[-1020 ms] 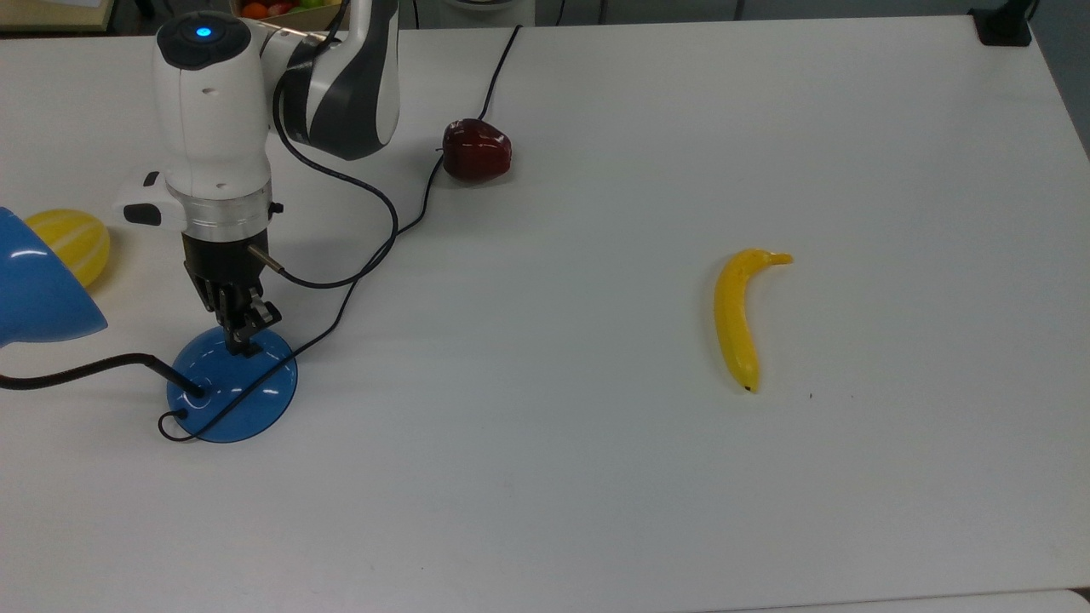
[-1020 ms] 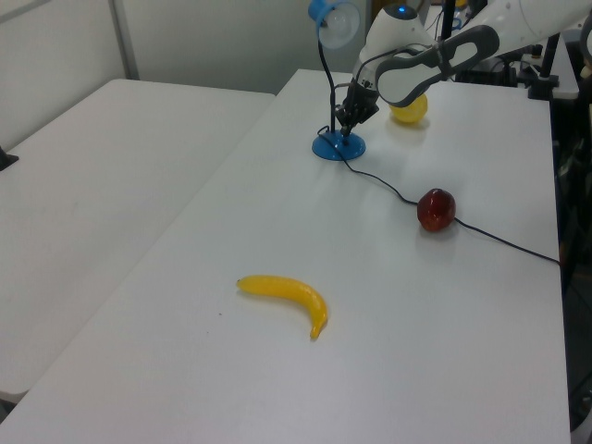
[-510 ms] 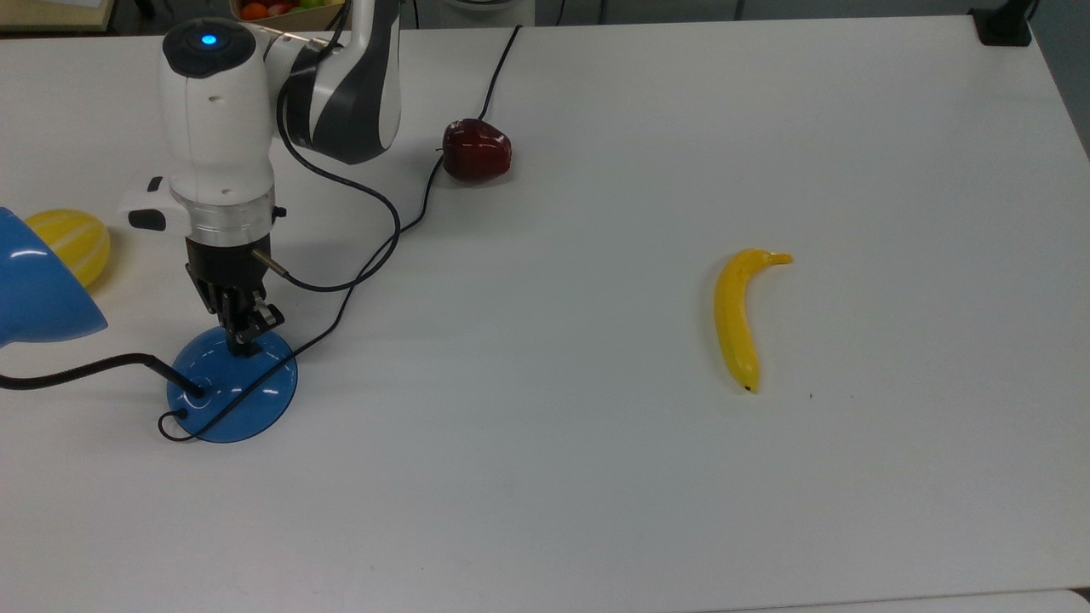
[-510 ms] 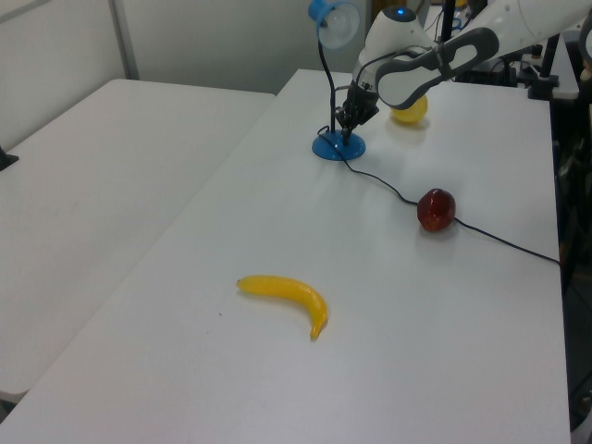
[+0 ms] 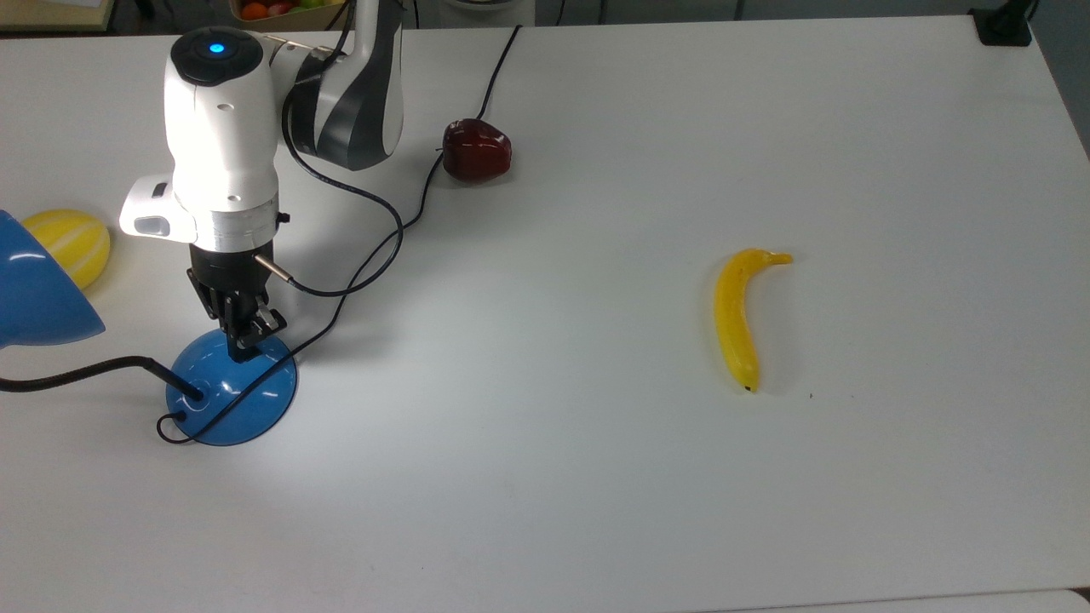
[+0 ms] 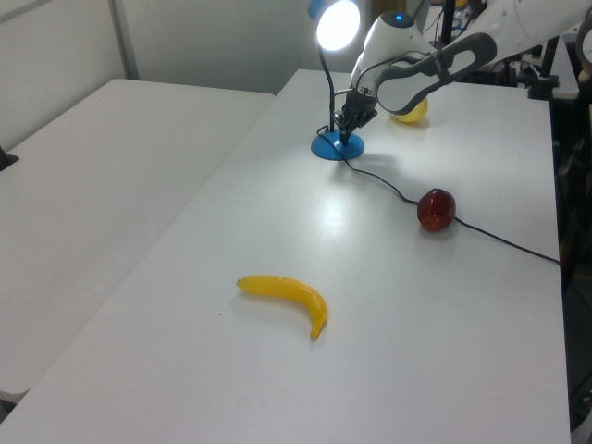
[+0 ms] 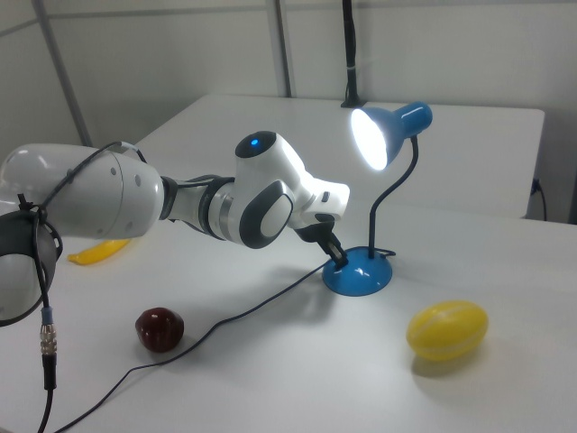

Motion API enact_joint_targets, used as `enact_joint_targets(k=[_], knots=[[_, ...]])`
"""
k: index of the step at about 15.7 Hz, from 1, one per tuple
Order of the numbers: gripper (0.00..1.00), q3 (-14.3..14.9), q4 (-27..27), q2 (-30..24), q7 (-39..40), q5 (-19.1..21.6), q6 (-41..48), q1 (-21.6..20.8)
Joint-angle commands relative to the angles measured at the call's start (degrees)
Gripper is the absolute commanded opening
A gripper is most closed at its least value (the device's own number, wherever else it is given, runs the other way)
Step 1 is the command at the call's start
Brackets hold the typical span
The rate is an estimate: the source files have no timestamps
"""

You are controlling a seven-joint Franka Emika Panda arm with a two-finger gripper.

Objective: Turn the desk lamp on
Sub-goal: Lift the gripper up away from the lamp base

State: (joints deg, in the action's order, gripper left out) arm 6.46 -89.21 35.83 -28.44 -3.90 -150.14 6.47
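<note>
The desk lamp stands at the top view's left, with a glossy blue dome base [image 5: 230, 400], a thin black neck [image 5: 85, 370] and a blue cone shade [image 5: 34, 294]. Its bulb glows brightly inside the shade [image 6: 337, 25] [image 7: 371, 137]. My gripper [image 5: 245, 345] points down with its fingers shut, and the tips rest on the far edge of the base [image 7: 361, 273]. The switch is hidden under the fingertips. In the left view the gripper [image 6: 345, 129] sits right above the base [image 6: 338, 146].
The lamp's black cord [image 5: 409, 217] runs from the base past a dark red apple [image 5: 477, 150] to the table's far edge. A yellow round fruit [image 5: 72, 243] lies behind the shade. A banana [image 5: 739, 315] lies at the top view's right.
The lamp has lit up and now throws light on the table. The wrist has shifted slightly, while the fingertips stay on the base.
</note>
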Motion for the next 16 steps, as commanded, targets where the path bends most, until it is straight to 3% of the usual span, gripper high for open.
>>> enact_joint_targets(k=[1, 5, 8, 12, 14, 16], knots=[[0.0, 0.6, 0.4, 2.3, -1.5, -0.9, -2.7, -0.7], [0.0, 0.6, -0.5, -3.0, -1.3, -0.6, -1.9, -0.1], [0.0, 0.5, -6.6, -11.8, -0.8, -0.4, 1.3, 0.5], [0.0, 0.0, -8.8, -20.2, 3.6, 0.6, 14.4, -0.1], [0.01, 0.0, -8.8, -23.6, 7.7, 3.8, 22.0, -0.4], [0.1, 0.0, -8.8, -27.1, 14.3, 7.9, 29.8, -1.0]])
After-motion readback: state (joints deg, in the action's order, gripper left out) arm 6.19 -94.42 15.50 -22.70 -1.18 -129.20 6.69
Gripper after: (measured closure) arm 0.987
